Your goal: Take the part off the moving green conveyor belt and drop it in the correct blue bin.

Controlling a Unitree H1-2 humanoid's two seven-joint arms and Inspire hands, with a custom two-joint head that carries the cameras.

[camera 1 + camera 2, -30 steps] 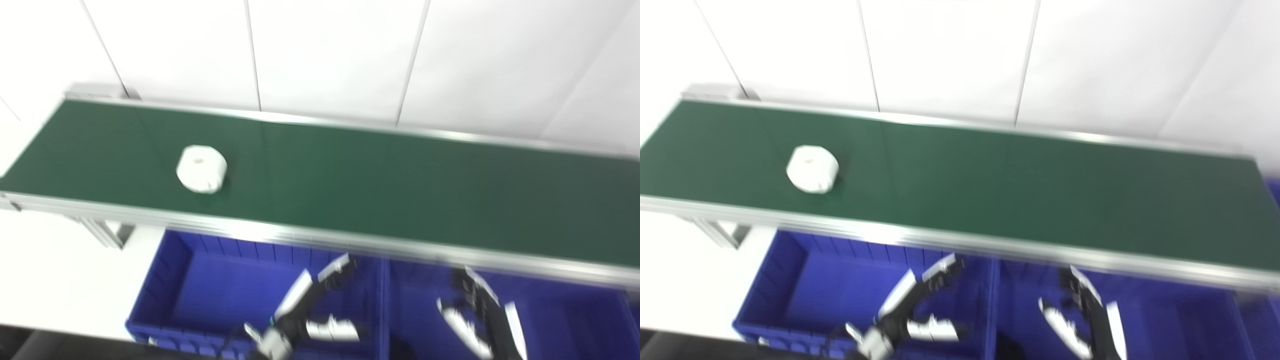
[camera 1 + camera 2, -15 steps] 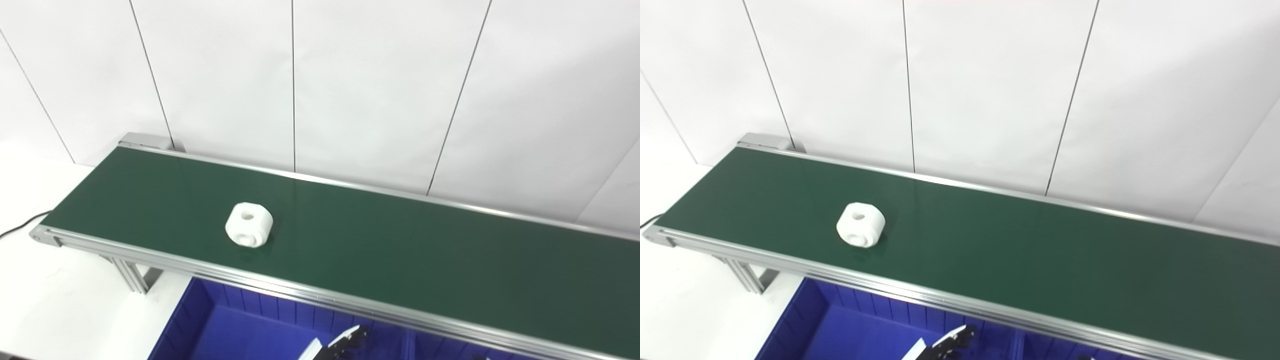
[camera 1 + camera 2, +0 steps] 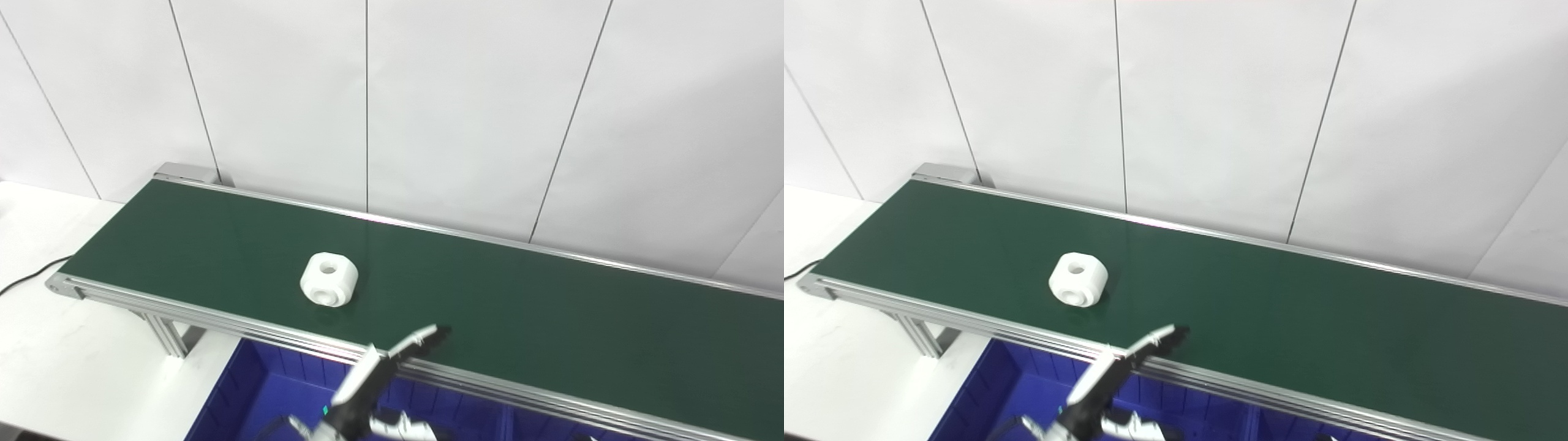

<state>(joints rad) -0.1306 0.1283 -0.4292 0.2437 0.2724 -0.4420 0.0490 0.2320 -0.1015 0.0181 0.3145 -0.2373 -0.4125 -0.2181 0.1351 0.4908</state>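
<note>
A white, rounded block-shaped part [image 3: 329,287] with a hole in its top lies on the green conveyor belt [image 3: 520,318], left of the belt's middle. My left hand [image 3: 367,398] rises from the bottom edge over the blue bin [image 3: 269,392]. It is open and holds nothing, and its longest fingertips [image 3: 436,334] reach over the belt's near aluminium rail, to the right of and nearer than the part. The hand and the part are apart. My right hand is out of the picture.
The belt's aluminium frame [image 3: 202,318] stands on a leg [image 3: 165,334] over a white table [image 3: 67,373]. A black cable [image 3: 24,278] lies at the far left. A white panelled wall [image 3: 465,110] runs close behind the belt. A bin divider [image 3: 505,425] shows at the bottom.
The camera tilted up a second ago, pushing the bins and hands downward. Since then the part has travelled right along the belt, and my left hand has risen to the near rail.
</note>
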